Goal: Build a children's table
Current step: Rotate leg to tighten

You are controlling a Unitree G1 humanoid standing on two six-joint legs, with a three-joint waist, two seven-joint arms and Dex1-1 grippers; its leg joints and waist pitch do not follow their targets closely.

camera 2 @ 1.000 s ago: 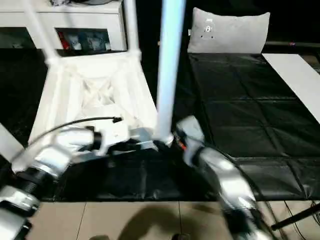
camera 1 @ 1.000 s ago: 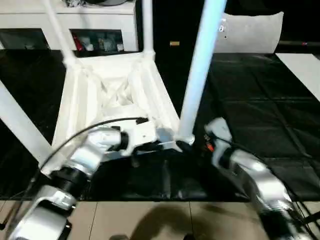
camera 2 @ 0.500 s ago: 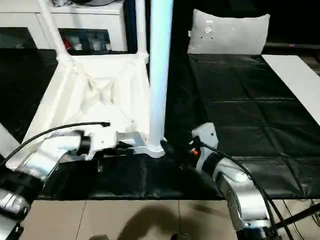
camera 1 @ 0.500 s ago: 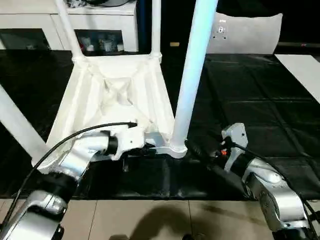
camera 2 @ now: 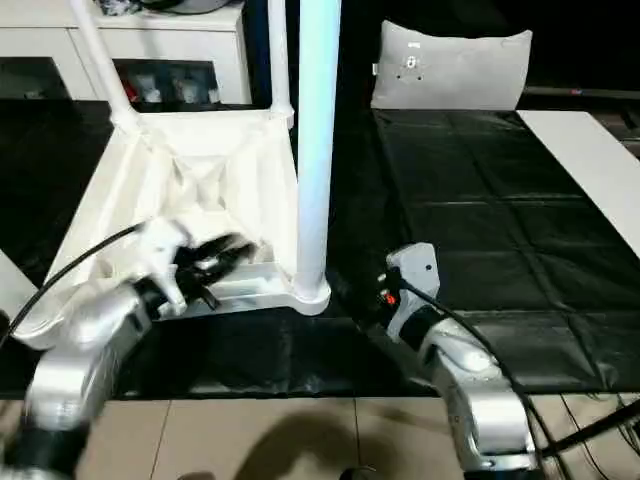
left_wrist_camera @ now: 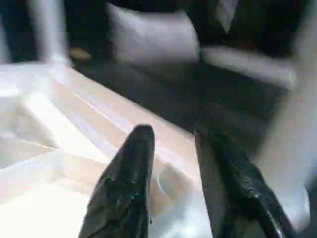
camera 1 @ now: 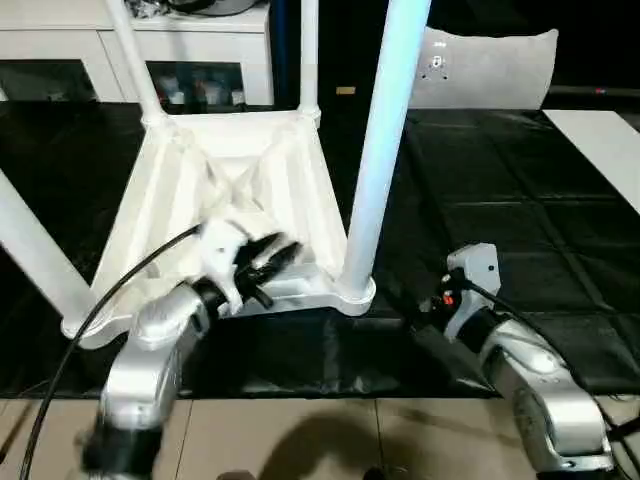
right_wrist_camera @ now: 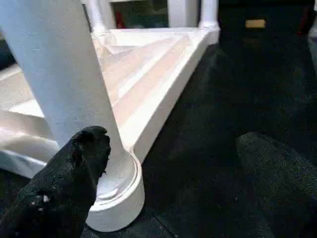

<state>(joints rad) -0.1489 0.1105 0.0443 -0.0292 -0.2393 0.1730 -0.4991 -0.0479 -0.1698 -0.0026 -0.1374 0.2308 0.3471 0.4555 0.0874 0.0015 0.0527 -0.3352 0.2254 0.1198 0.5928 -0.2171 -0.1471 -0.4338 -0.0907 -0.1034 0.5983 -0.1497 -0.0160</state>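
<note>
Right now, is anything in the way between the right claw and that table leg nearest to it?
Nothing visible. The right claw stands open on the black mat beside the near leg, with only bare mat between them.

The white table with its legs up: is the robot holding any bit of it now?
No, nothing is held. The left gripper hangs over the table's ribbed underside, jaws apart and empty. The right gripper is open beside the near leg.

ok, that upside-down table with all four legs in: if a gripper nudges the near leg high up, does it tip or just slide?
Probably slides or rocks rather than tips: the table rests on its wide flat top on the black mat. It looks like thin ribbed plastic, so likely light. The near leg is tall and slim, so a high push may flex it at its socket.
</note>
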